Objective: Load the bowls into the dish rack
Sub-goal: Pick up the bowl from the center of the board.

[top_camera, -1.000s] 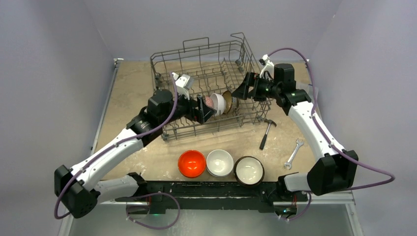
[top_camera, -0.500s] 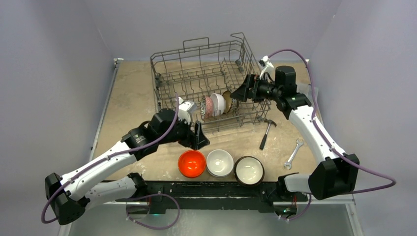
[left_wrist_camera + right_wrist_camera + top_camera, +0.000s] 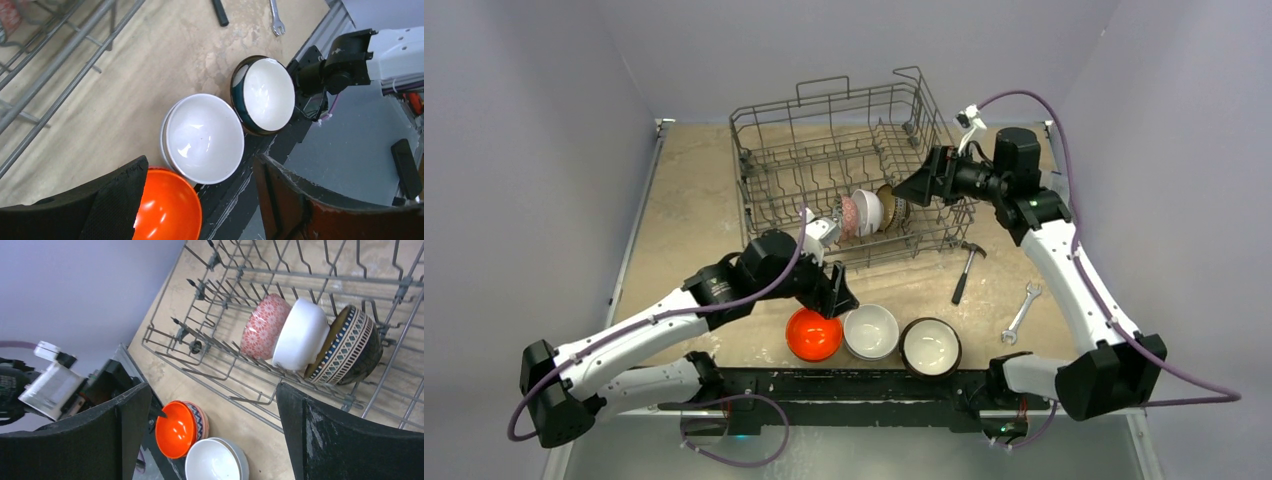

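step: pick next bowl | left end effector (image 3: pixel 836 297) released, orange bowl (image 3: pixel 813 333) just below | right end effector (image 3: pixel 919 186) released, empty | next, likely: lower, clamp rim

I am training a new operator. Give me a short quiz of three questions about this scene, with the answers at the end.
1. True or false: three bowls stand on edge in the dish rack.
2. The left gripper hangs open: A. over the orange bowl; B. inside the dish rack; C. against the back wall.
3. Which two tools lie on the table to the right of the dish rack?
Key: 1 true; 2 A; 3 the hammer and the wrench.
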{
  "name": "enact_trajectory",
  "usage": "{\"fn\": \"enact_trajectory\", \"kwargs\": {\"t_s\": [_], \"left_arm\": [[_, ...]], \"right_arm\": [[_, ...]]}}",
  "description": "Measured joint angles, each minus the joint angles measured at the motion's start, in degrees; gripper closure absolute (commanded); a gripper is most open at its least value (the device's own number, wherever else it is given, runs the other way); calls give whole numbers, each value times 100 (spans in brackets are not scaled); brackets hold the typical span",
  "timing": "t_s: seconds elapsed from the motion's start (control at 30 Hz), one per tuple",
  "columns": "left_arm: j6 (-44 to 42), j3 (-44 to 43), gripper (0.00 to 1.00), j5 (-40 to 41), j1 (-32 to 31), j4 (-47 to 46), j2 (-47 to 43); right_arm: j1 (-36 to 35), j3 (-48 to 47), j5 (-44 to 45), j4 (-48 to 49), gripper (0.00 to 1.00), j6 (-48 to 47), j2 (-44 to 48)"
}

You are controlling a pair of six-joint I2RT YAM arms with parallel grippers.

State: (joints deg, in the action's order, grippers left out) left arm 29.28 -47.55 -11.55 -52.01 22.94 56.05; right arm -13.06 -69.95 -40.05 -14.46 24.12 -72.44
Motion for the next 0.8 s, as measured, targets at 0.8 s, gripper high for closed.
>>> {"fn": "enact_trajectory", "kwargs": {"t_s": [0.8], "left_arm": [[-3193,330,29,-304,-2210,-2138,1552]], "right_arm": [[0,-514,623,-74,3,103,1145]]}}
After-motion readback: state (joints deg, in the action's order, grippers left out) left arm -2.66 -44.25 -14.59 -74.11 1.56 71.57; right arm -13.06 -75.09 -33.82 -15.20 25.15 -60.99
